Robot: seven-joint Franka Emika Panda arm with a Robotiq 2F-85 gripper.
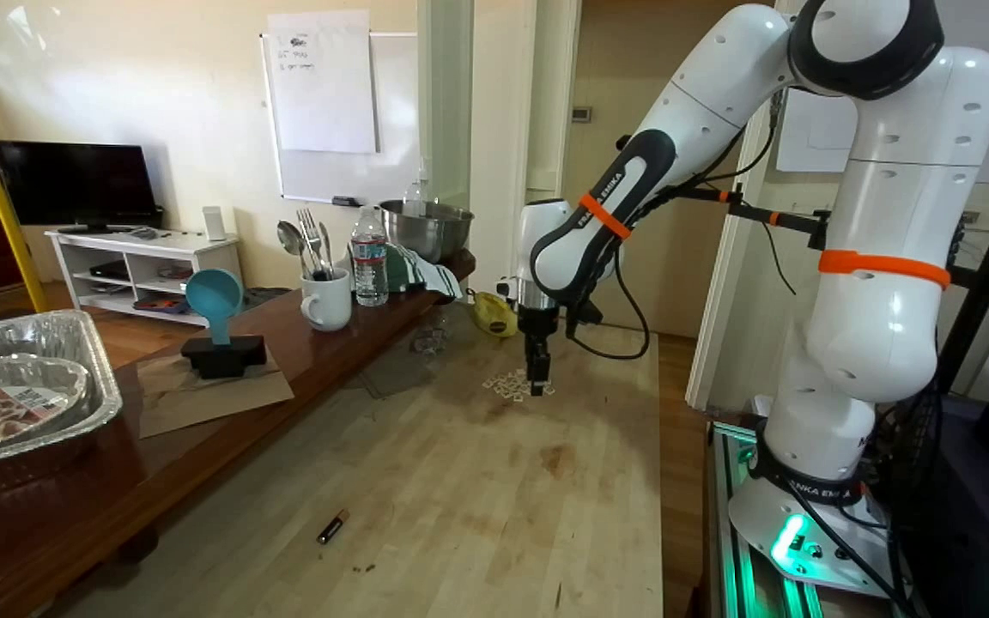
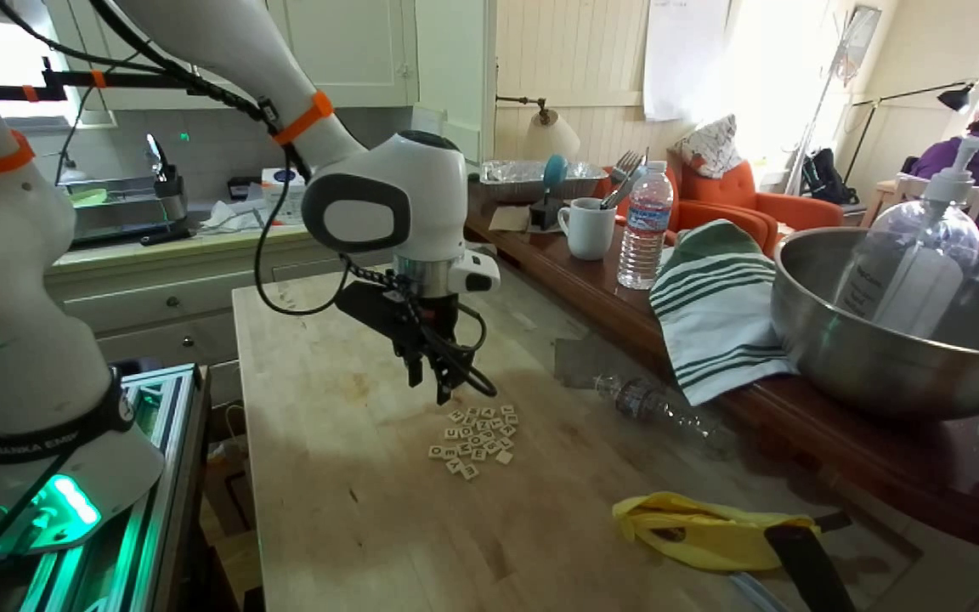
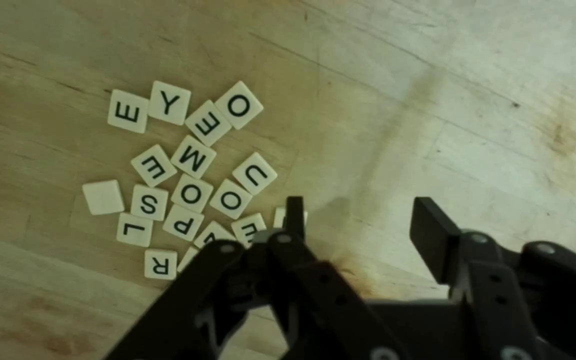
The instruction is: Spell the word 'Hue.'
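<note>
Looking at a white Panda arm [image 1: 700, 107] mounted on the right in an exterior view, folded hard at the elbow [image 1: 859, 30] way up high, then sloped down and left over the wooden table [image 1: 477, 515]. Goes pretty much vertical from the wrist [image 1: 559, 262] on and ends in a black gripper [image 1: 537, 388] aimed straight down. Can't judge the height of the tips above the wood, sorry.

Has the jaws well apart though, clear as day in the wrist view, with bare tabletop in between and one finger [image 3: 295, 215] covering part of a tile [image 3: 279, 216].

Can spot the letter tiles [image 2: 476, 440] in an exterior view, bunched on the table just to the right of the gripper and a bit nearer. Jumbled at all sorts of angles, some touching, some apart. From the wrist view, can read a U [image 3: 255, 173] on the right side of the bunch, right beside an O [image 3: 231, 199], plus four E tiles [image 3: 154, 165] dotted around and a blank-faced tile [image 3: 103, 197] out at the left edge.

Can also see a battery [image 1: 332, 526] on the table, near and left of the middle in an exterior view, and a floppy yellow thing [image 2: 702, 531] near and right in an exterior view.
</note>
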